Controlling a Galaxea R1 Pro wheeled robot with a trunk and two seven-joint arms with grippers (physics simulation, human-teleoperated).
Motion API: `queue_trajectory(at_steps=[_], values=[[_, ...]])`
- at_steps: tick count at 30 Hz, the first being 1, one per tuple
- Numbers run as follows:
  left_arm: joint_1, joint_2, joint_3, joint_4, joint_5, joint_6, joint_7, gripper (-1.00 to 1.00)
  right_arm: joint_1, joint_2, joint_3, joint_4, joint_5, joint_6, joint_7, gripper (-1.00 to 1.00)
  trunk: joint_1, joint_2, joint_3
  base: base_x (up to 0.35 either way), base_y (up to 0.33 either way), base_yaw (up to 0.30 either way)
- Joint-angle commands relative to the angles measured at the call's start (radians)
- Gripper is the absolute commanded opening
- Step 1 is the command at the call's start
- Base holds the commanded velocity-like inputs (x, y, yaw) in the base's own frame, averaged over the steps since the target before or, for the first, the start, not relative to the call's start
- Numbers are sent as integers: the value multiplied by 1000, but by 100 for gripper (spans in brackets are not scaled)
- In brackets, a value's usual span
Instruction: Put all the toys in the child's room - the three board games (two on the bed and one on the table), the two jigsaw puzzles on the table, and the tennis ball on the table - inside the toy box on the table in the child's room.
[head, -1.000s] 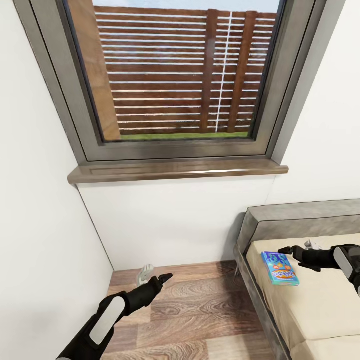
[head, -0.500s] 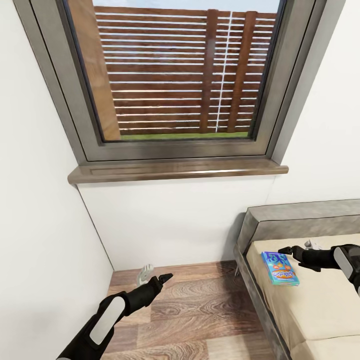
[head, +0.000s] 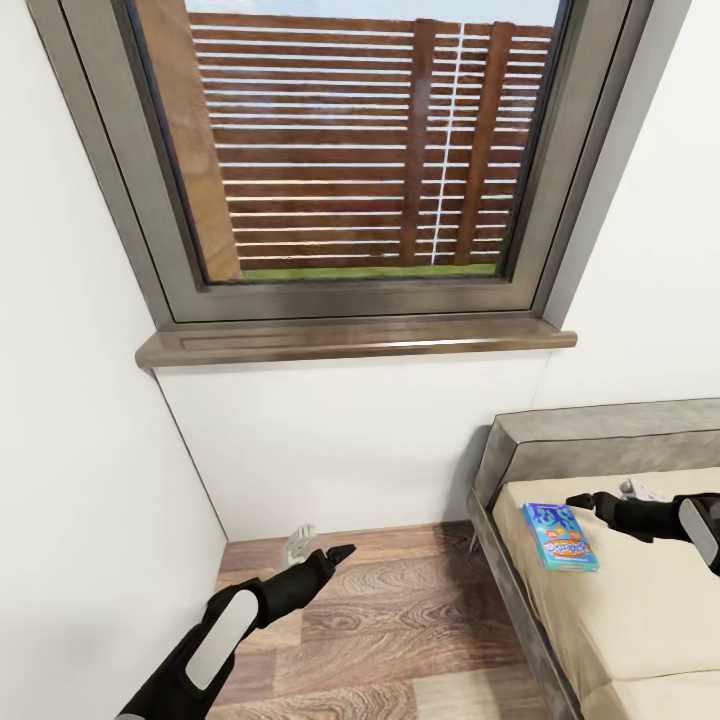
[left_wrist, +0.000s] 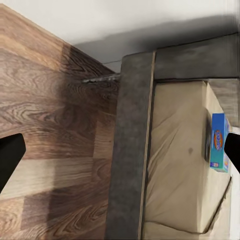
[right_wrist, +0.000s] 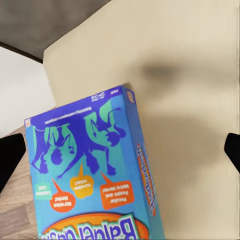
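A blue board game box (head: 560, 536) lies flat on the beige mattress near the bed's head end; it is also in the left wrist view (left_wrist: 220, 142) and, close up, in the right wrist view (right_wrist: 90, 175). My right gripper (head: 610, 494) hovers open just above and to the right of the box, its fingers spread wide and holding nothing. My left gripper (head: 320, 545) is open and empty over the wooden floor, left of the bed. The toy box, table, puzzles and tennis ball are out of view.
The bed's grey frame (head: 515, 590) and headboard (head: 600, 435) stand at the right against the white wall. A large window with a brown sill (head: 350, 340) is straight ahead. A white wall (head: 80, 500) closes in on the left of the wood floor (head: 400, 640).
My right gripper has drawn back slightly to the right, away from the box. The left arm has shifted a little to the right. The box has not moved.
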Motion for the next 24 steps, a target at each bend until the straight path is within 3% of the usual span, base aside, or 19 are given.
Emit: queue_trajectory(at_steps=[1,9,24], values=[[-1,0,-5,0,3,4,-1,100,0,0,-4,-1,-2,1,1,100,0,0,-1,0,0,0],[-1,0,-20,-9,2,2,-1,100,8,-3,-4,-10,-3,-34,1,100,0,0,-1,0,0,0],[-1,0,-25,-12,3,1,-1,100,16,-6,-4,-10,-3,22,2,100,0,0,-1,0,0,0]])
